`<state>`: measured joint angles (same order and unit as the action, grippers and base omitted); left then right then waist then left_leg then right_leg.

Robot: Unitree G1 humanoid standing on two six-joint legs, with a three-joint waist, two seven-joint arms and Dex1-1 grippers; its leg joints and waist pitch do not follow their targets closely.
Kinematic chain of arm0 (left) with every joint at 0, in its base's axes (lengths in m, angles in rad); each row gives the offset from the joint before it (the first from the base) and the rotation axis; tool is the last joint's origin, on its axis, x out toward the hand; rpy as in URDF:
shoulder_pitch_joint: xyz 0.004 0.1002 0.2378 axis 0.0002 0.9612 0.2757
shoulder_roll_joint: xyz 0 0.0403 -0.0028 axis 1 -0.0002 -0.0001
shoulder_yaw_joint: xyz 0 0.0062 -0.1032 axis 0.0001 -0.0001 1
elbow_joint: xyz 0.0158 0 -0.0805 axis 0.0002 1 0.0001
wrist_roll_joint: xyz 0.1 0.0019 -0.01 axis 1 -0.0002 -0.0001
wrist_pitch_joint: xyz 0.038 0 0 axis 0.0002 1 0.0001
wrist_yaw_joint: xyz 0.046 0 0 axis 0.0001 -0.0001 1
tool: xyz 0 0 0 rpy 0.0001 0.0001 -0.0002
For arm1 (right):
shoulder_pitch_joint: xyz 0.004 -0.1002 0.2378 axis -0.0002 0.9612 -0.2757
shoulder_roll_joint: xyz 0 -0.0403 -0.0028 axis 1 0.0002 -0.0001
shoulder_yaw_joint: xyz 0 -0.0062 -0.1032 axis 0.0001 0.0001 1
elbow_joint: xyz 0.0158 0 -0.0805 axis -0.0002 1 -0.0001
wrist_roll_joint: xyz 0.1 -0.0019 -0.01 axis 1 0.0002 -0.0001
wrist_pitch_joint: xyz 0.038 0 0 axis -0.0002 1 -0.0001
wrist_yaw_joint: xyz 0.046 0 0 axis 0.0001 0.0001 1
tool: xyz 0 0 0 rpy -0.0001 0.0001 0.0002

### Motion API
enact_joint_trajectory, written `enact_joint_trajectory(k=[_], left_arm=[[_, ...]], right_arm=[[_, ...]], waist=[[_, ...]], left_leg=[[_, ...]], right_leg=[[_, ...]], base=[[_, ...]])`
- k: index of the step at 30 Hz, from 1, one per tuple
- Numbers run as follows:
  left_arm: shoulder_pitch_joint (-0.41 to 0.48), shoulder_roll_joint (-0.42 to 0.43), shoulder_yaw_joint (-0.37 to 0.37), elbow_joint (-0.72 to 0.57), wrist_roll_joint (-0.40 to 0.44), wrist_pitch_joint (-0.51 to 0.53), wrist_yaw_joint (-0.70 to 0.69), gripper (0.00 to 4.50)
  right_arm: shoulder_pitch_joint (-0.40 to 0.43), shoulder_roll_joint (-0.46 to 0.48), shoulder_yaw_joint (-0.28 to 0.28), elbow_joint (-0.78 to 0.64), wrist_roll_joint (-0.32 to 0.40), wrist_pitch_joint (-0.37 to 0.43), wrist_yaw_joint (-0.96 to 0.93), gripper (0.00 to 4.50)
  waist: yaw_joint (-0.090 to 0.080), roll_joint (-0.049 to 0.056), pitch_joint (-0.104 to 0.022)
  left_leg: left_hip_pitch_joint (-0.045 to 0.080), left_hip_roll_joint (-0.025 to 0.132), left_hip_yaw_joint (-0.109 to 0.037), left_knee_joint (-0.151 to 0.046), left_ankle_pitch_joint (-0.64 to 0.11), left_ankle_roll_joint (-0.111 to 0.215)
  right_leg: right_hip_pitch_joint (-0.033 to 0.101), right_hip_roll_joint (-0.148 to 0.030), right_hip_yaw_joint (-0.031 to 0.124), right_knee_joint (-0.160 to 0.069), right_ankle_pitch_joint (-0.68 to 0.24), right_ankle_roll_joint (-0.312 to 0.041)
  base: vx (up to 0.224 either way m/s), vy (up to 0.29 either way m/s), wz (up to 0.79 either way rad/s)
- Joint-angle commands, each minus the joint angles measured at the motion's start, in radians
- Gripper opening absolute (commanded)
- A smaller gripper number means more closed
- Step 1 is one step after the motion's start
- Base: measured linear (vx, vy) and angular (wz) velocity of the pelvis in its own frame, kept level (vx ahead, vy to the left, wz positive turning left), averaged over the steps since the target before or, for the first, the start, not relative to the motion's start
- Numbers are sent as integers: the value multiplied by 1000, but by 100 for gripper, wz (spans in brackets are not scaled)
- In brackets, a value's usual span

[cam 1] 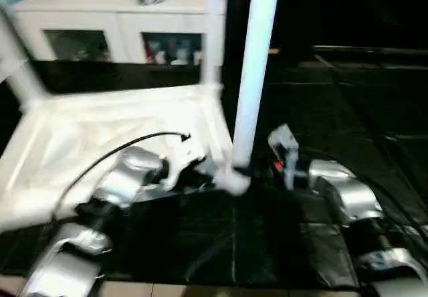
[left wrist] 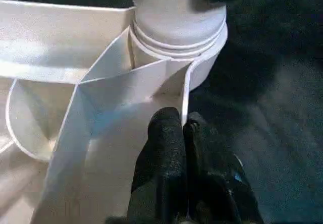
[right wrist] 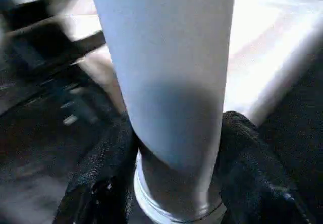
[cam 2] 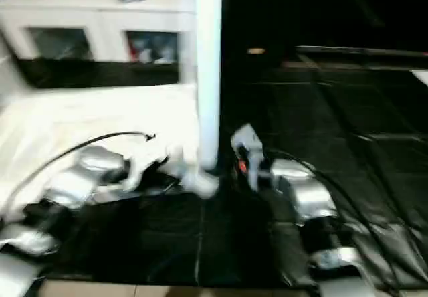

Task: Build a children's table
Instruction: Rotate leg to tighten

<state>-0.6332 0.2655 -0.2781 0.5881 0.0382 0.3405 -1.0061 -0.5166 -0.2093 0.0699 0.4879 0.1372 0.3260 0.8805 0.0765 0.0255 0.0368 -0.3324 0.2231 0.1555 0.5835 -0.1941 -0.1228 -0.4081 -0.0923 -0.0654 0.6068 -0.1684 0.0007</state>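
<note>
Our left hand (left wrist: 182, 133), fingers pinched on the rim of the upturned top (cam 1: 100, 136), steadies it on the dark floor while our right hand (right wrist: 174, 148) clasps the near-corner leg (cam 1: 254, 69) at its socket; two legs stand behind, the fourth unseen.

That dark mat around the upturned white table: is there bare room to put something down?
Yes: the dark mat is bare right of the upright leg. Crowded: the near corner of the table top, where the left gripper pinches a rib and the right gripper clasps the leg's base.
</note>
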Motion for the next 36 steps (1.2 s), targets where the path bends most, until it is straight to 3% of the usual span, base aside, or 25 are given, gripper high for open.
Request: enact_joint_trajectory(k=[1,3,6,8,11,13,15,17,18,20,21,24,26,29,32,36], left_arm=[[-34,-82,31,15,-41,30,129,0],[-44,-117,52,23,-40,40,179,0],[-49,-156,57,21,-28,41,216,0],[-45,-155,47,13,-19,39,215,0],[-36,-134,29,1,8,43,219,0],[-29,-116,33,-6,9,43,210,0],[-22,-101,30,-12,13,37,196,0],[-10,-72,21,-26,20,17,161,0],[1,-49,18,-32,16,-2,123,0],[9,-32,11,-32,13,-34,86,0],[16,-14,3,-32,9,-51,46,0],[28,24,-24,-30,6,-107,-46,0],[31,54,-50,-26,9,-174,-107,0],[32,83,-77,-29,5,-229,-184,0],[34,98,-90,-33,-2,-260,-241,0],[40,120,-120,-57,-11,-294,-329,0]], right_arm=[[-2,89,71,28,-25,48,-76,198],[-8,131,66,22,-34,62,-145,196],[-5,186,69,0,-29,53,-186,196],[-1,193,71,-8,-20,43,-176,251],[1,170,68,-3,-24,19,-146,271],[1,146,54,2,-13,16,-124,301],[4,130,48,-1,-7,12,-107,304],[11,99,40,-11,3,1,-64,335],[20,59,43,-19,5,-20,-10,345],[27,30,45,-23,9,-45,40,355],[34,-3,42,-30,21,-61,97,367],[46,-71,32,-54,57,-64,216,395],[54,-132,52,-63,50,-82,306,395],[57,-185,65,-69,69,-100,420,401],[47,-207,72,-61,85,-103,485,401],[26,-225,86,-37,93,-122,558,401]], waist=[[0,-5,-44],[-3,-6,-46],[-6,-9,-52],[-7,-11,-53],[-5,-10,-53],[-4,-11,-53],[-3,-11,-52],[-3,-8,-54],[-4,0,-54],[-3,-3,-57],[-3,3,-58],[4,-4,-63],[12,-2,-62],[23,-6,-58],[27,-3,-56],[35,-4,-62]], left_leg=[[-13,-25,12,-74,-308,2],[-15,-23,10,-78,-297,11],[-20,-19,12,-81,-246,21],[-23,-16,12,-82,-225,27],[-22,-13,15,-81,-216,38],[-22,-14,16,-81,-210,42],[-22,-14,16,-81,-213,45],[-22,-12,16,-82,-205,49],[-22,-11,15,-82,-201,48],[-21,-10,17,-77,-186,56],[-23,-11,17,-76,-165,60],[-26,-12,19,-68,-124,93],[-25,-8,21,-66,-121,106],[-23,-3,22,-70,-171,94],[-20,-1,23,-71,-185,83],[-21,-1,22,-68,-159,80]], right_leg=[[42,-31,18,-112,-562,-86],[44,-29,18,-111,-540,-86],[49,-28,22,-100,-426,-116],[52,-27,23,-94,-360,-139],[55,-29,26,-86,-285,-178],[57,-30,26,-86,-282,-183],[57,-31,26,-87,-293,-181],[59,-33,27,-87,-276,-185],[58,-33,27,-84,-260,-192],[61,-30,27,-80,-197,-210],[62,-30,27,-75,-154,-227],[69,-28,26,-65,-61,-263],[66,-28,25,-64,-57,-271],[63,-31,24,-69,-147,-260],[58,-33,26,-72,-182,-255],[59,-32,26,-64,-129,-267]], base=[[0,0,0],[0,0,0],[0,0,0],[0,0,0],[0,0,0],[0,0,0],[0,0,0],[0,0,0],[0,0,0],[0,0,0],[0,0,0],[0,0,0],[0,0,0],[0,0,0],[0,0,0],[0,0,0]])
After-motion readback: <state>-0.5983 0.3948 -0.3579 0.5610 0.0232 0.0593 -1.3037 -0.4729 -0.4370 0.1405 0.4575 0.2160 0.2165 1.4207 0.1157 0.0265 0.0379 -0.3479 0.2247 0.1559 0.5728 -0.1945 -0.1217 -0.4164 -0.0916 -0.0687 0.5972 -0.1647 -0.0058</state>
